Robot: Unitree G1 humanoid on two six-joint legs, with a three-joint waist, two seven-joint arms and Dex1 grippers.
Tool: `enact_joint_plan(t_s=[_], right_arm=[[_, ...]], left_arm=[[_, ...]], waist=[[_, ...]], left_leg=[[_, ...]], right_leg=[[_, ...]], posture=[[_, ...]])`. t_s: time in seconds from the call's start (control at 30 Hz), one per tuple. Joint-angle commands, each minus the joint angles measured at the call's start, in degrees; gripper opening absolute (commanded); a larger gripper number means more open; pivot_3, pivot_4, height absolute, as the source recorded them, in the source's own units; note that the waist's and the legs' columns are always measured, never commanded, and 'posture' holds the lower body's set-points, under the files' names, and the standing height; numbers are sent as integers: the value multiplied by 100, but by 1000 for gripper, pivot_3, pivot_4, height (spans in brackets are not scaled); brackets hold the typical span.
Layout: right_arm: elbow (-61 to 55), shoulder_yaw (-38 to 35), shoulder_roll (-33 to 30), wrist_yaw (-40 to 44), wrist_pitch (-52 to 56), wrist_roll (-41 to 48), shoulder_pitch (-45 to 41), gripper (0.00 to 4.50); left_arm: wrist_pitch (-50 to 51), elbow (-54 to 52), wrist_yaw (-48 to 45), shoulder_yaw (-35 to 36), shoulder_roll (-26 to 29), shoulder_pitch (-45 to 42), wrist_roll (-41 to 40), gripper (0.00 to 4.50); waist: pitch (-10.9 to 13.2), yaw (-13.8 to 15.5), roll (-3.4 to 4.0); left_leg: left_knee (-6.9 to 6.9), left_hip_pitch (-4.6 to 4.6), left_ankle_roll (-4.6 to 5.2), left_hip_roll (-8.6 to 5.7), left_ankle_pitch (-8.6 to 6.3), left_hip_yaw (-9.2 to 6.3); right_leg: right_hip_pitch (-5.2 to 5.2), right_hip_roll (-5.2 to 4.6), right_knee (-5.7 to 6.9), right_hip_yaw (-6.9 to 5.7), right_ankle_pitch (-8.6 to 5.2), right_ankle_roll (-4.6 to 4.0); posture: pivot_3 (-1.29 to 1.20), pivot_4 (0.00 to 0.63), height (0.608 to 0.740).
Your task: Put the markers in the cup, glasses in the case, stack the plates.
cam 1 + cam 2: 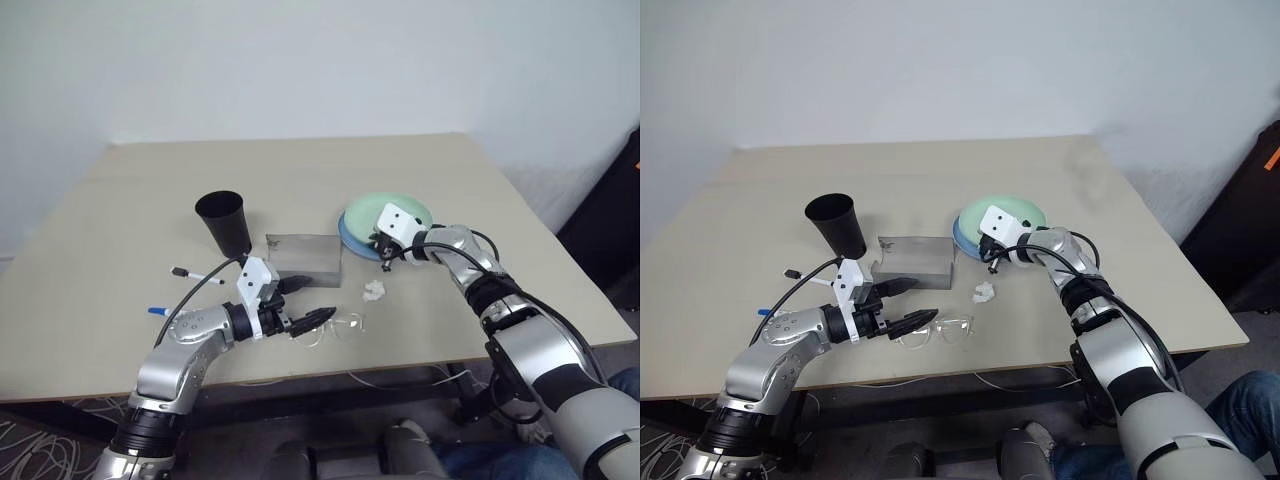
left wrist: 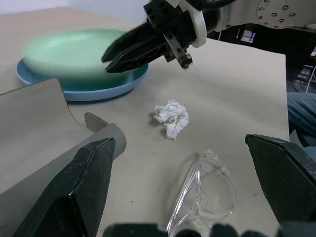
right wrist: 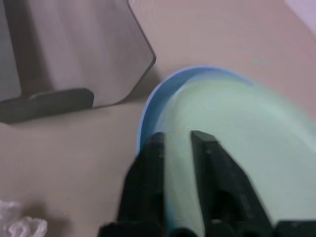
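Clear-framed glasses (image 1: pixel 936 331): lie nearest on the surface (image 1: pixel 120 200), just beyond the tips of the left pincer (image 1: pixel 898 305), which stands wide; judged a line-up to pick them up for the case.
Blue-capped marker (image 1: pixel 160 311): flat near the left edge, not in the cup.
White crumpled scrap (image 1: pixel 374 291): loose between the glasses and the plates; no part of the task.
Black-capped marker (image 1: pixel 196 274): flat, a little further than the blue one, near the cup's foot.
Grey case (image 1: pixel 305 256): lies open past the glasses, ready to take them.
Right pincer (image 2: pixel 114 57): slightly parted at the near rim of the plates, gripping nothing; judged just letting go.
Mint plate (image 1: pixel 390 213): sits on the blue plate (image 2: pixel 84 92), so the stack looks done.
Black cup (image 1: pixel 225 222): upright left of the case, awaiting both markers.
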Motion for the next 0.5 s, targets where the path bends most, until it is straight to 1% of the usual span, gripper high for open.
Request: enact_joint_plan(t_s=[0.03, 0.17, 0.33, 0.5], right_arm=[[-46, -242, 1, 105, -153, 31, -288, 2321], [-244, -376, -42, 223, -176, 83, -256, 3671], [-595, -588, -121, 392, -87, 191, -153, 3671], [-1322, -877, -279, 855, 374, 501, 124, 3671]], left_arm=[[-87, -166, -17, 84, 13, -62, -28, 4500], [-99, -143, -29, 76, 14, -87, -19, 4500], [-114, -116, -29, 73, 18, -117, 5, 4500], [-188, -47, 15, 124, 36, -174, 80, 4500]], waist=[[0, 0, 1], [0, 0, 1], [-1, 0, 2], [-1, 3, 3]], left_leg=[[1, 1, 0, 0, 0, 0], [2, 1, 1, 0, 1, 0], [2, 2, 1, 0, 1, 0], [3, 2, 1, 0, 1, -2]], right_leg=[[1, 0, 0, 0, 0, 0], [2, 0, 1, 0, 1, 0], [2, 0, 2, 0, 1, 0], [5, 1, 2, 0, 1, 1]], posture=[[0, 0, 740], [0, 0, 740], [0, 0, 740], [0, 0, 740]])
